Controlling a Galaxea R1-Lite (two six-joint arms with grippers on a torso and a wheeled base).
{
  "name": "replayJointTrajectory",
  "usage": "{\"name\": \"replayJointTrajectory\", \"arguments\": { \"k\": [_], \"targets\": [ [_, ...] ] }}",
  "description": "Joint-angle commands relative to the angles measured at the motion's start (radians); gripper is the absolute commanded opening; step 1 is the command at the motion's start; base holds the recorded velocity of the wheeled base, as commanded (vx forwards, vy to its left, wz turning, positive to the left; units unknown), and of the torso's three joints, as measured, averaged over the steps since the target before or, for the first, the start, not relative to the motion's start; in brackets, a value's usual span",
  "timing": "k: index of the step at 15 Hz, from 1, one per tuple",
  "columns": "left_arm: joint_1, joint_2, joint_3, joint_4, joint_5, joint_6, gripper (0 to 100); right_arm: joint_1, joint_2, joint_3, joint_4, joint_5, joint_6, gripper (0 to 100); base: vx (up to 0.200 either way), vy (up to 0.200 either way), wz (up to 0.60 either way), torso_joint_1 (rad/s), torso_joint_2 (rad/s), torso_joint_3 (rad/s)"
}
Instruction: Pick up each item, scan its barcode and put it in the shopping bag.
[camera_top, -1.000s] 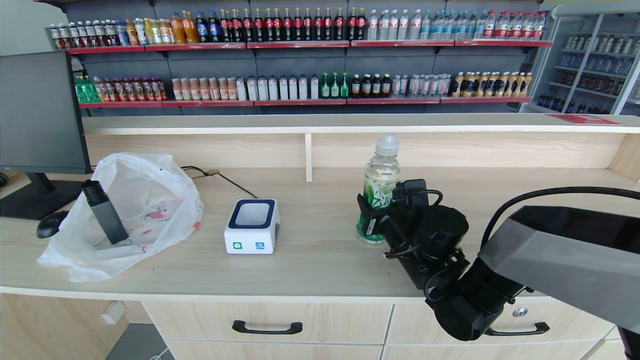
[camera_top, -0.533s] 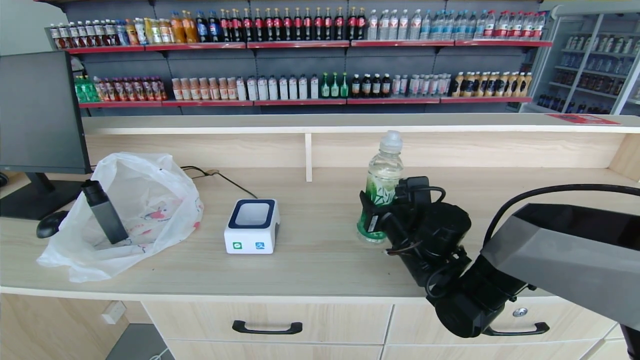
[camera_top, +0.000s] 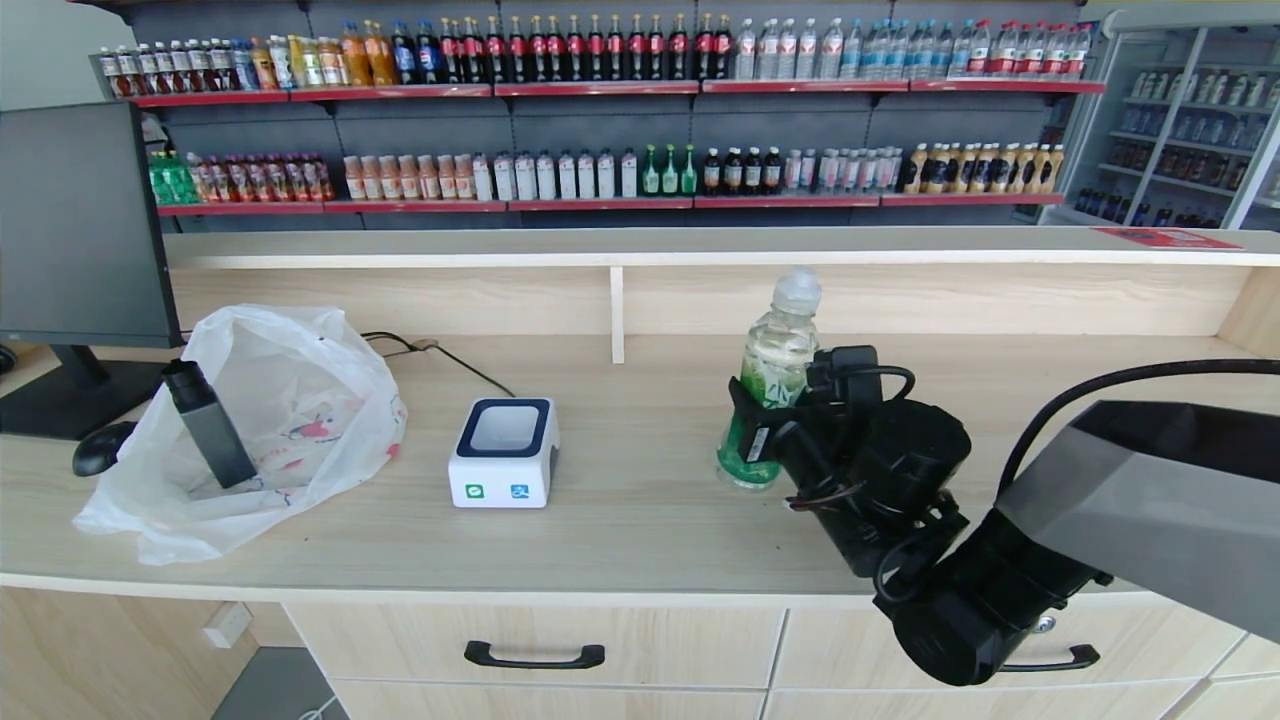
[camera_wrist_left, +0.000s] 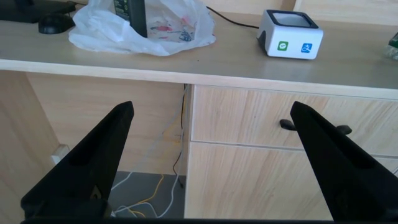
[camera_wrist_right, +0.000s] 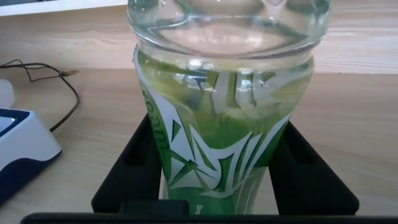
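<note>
Your right gripper (camera_top: 762, 425) is clamped around the lower, labelled part of the bottle (camera_top: 778, 360), which sits to the right of the scanner (camera_top: 503, 455) with its base at or just above the counter (camera_top: 620, 530). Raise it well off the counter, carry it left, and turn the label's barcode toward the scanner window. The hold looks low, so go slowly. The bottle's long axis is near vertical, cap up, tipped slightly right. Your left gripper (camera_wrist_left: 208, 162) is spread wide and empty before the drawers.

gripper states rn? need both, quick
Left gripper: open, empty.
Right gripper: closed on the bottle.
</note>
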Motion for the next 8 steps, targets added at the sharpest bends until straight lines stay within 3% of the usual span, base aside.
{"name": "replayJointTrajectory", "arguments": {
  "k": [1, 8],
  "targets": [
    [0.0, 0.001, 0.0, 0.0, 0.0, 0.0, 100, 0.002, -0.05, 0.028, -0.003, 0.0, -0.001, 0, 0.0, 0.0, 0.0, 0.0, 0.0, 0.0],
    [-0.002, 0.001, 0.0, 0.0, 0.0, 0.0, 100, 0.003, -0.192, 0.119, -0.003, 0.0, -0.001, 0, 0.0, 0.0, 0.0, 0.0, 0.0, 0.0]
  ]
}}
